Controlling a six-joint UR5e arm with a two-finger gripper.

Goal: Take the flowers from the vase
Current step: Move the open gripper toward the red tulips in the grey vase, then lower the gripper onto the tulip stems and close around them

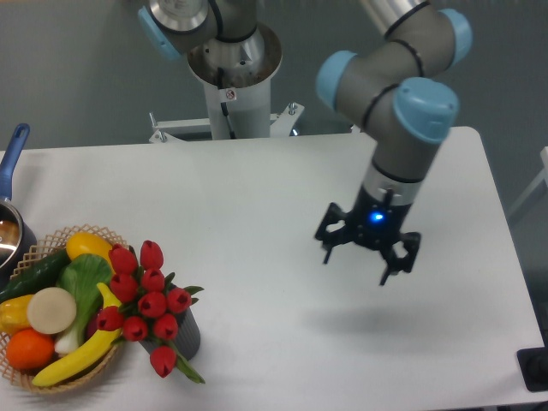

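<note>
The flowers (144,301), a bunch of red tulip buds with green stems and leaves, stand in the dark grey vase (186,336) at the front left of the white table. Most of the vase is hidden behind the buds. My gripper (366,260) hangs above the table well to the right of the flowers, far from them. Its black fingers point down and are spread apart, with nothing between them.
A wicker basket (96,370) of yellow, green and orange fruit and vegetables sits right beside the vase on its left. A blue-handled pot (10,180) is at the far left edge. The arm's base post (233,81) stands behind the table.
</note>
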